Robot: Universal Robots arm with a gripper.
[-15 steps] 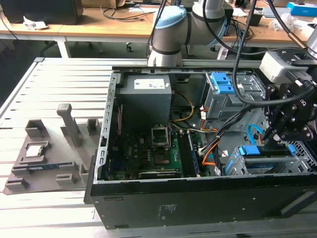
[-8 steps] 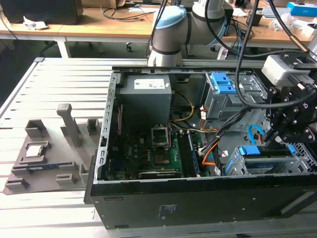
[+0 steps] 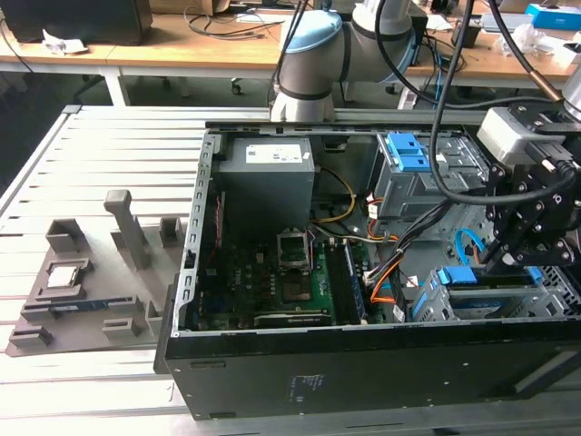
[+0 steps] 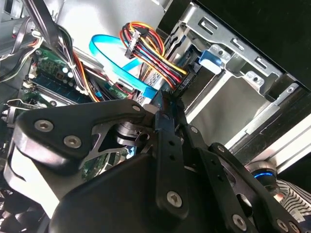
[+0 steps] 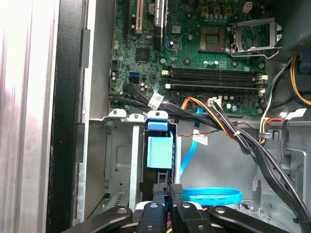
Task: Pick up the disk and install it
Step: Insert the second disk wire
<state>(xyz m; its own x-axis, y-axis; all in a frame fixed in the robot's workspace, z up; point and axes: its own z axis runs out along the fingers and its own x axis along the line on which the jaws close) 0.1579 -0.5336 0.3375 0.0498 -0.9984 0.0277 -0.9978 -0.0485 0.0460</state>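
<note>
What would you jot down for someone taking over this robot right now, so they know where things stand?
Gripper: shut on the disk, still holding it, tips close to the disk's blue end.
Disk: already picked up and now sitting in the drive cage, inside the open computer case, on the exterior view's right.
Left: I cannot tell whether the disk is pushed fully home.
</note>
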